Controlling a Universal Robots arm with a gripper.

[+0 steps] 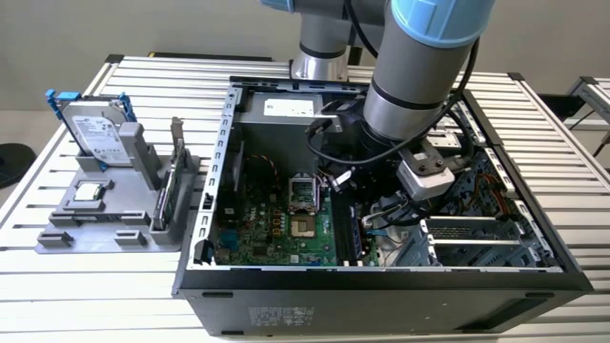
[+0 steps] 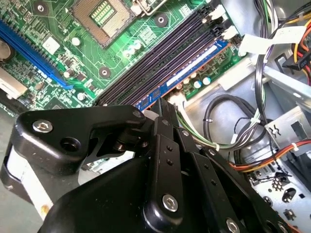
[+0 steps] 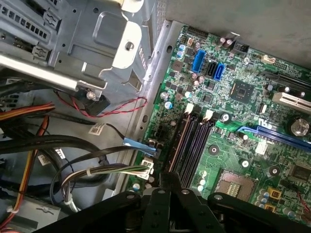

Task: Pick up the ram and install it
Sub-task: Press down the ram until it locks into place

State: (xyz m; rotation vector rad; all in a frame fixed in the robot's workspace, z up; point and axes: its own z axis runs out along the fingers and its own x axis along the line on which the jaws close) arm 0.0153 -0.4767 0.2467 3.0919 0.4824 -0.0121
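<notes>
Gripper grips ram seated in motherboard slot.

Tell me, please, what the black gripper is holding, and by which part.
It cannot be told. The black gripper is at one end of the long dark-blue ram stick, which stands in a slot of the green motherboard; the contact is hidden.

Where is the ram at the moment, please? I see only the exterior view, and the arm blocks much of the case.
Observer: In the second wrist view the ram stands on edge in the row of slots, on the side nearest the edge of the board. The other slots are empty.
Operator: Thank you. Is the gripper close to it?
Observer: Yes. The gripper sits over one end of the ram. Contact is hidden.
</notes>
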